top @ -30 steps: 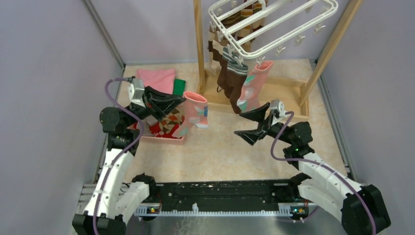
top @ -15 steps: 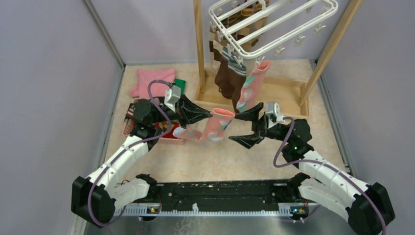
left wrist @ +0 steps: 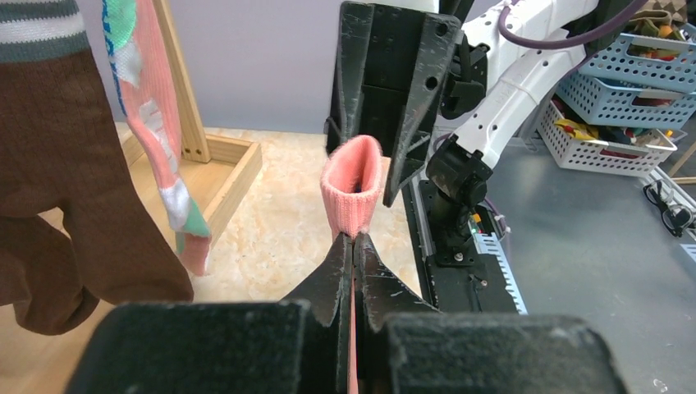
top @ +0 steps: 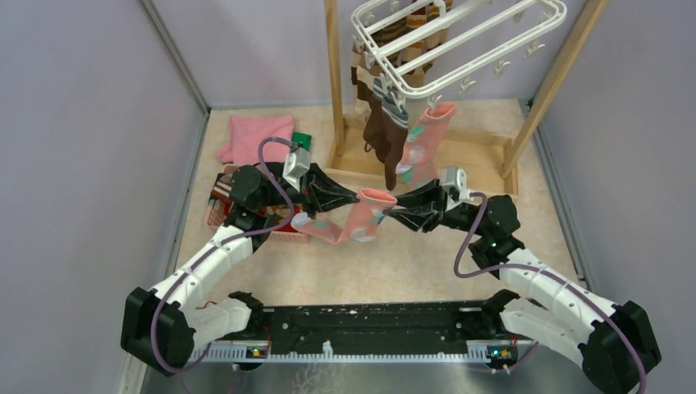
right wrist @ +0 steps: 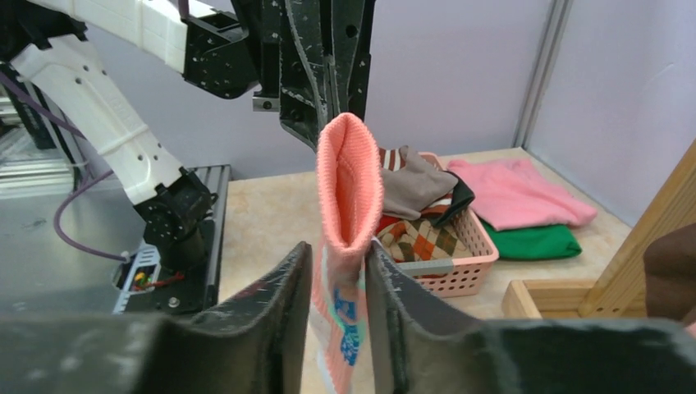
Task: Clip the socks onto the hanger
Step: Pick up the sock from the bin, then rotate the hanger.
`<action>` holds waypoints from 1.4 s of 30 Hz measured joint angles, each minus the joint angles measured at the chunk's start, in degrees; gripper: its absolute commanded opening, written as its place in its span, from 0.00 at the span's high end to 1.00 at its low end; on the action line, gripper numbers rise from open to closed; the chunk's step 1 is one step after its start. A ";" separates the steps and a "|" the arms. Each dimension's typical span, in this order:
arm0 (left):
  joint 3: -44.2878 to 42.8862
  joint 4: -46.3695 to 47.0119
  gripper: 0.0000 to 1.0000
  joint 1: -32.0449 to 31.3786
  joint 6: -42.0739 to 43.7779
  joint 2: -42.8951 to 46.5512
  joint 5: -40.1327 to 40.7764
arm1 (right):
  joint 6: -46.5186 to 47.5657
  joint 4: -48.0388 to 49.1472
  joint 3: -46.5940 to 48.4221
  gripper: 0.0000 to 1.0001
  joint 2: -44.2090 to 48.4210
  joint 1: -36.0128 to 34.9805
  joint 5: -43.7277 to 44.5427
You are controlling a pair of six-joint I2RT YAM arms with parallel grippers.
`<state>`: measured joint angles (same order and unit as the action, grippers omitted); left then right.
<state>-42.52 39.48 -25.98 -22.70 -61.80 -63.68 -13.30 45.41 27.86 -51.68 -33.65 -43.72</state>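
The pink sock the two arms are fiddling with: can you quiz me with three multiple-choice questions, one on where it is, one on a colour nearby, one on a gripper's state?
1. Where is the pink sock? A in a drawer; B held up in mid-air; C on a shelf.
2. What colour is the cloth beside the folded pink cloth? A yellow; B blue; C green.
3. How is the left gripper? A wide open; B shut on the sock; C out of sight.
Answers: B, the top view shows it held aloft; C, green shows plainly in the right wrist view; B, it pinches the cuff.
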 measured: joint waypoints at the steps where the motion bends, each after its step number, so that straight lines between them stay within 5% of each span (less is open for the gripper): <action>1: 0.09 -0.04 1.00 0.00 0.17 0.02 0.04 | 0.11 0.15 0.00 0.92 0.04 0.00 -0.04; 4: 0.24 -0.02 1.00 0.00 0.35 0.02 0.52 | 0.39 0.42 0.00 1.00 0.31 -0.04 -0.17; 11: 2.54 -0.07 0.36 -0.02 0.02 0.02 5.14 | 1.09 -1.75 0.00 1.00 1.97 -0.09 0.37; 16: 7.76 -0.07 0.19 -0.02 1.66 2.38 7.96 | 4.90 -12.11 1.22 1.00 6.54 -0.11 6.67; 24: 11.76 5.44 0.21 -3.10 4.83 3.08 11.08 | 6.69 -16.28 1.22 1.00 10.71 -0.11 11.41; 27: 9.97 6.54 0.62 -5.68 5.99 -0.85 12.22 | 6.69 -16.28 1.22 1.00 10.80 -0.11 11.41; 29: 8.24 7.26 0.73 -6.73 5.97 -4.39 12.39 | 6.69 -16.33 1.22 1.00 11.17 -0.11 11.39; 42: -1.03 18.21 0.64 -7.45 -6.80 -22.43 11.89 | 6.84 -16.83 1.14 1.00 16.90 -0.11 10.47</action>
<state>-43.55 57.69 -33.43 -29.50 -84.23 -51.79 -6.46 28.58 28.99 -34.79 -33.76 -33.26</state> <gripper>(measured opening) 0.336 0.020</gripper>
